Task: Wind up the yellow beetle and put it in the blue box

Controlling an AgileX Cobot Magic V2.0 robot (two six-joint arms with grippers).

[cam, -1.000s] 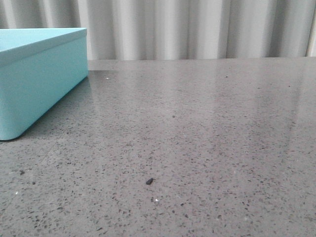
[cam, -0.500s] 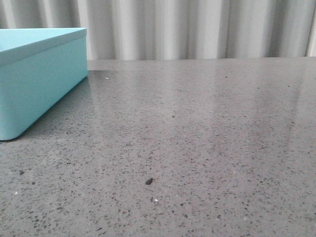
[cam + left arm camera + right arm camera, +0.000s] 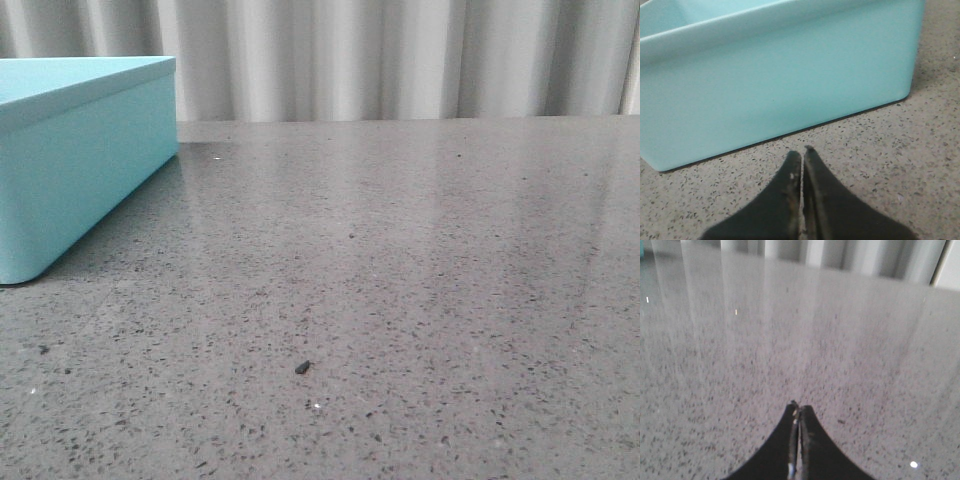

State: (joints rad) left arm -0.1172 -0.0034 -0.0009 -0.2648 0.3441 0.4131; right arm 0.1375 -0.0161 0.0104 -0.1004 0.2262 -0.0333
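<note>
Unmarked blue box (image 3: 80, 150) faces the left gripper (image 3: 802, 155), jaws together.

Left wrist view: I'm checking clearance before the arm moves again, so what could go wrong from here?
The left gripper, jaws shut and empty, sits low beside the blue box wall; a forward move could shove the box. The yellow beetle appears in no view, so its position can't be confirmed. The right gripper is also shut, over bare table.
</note>
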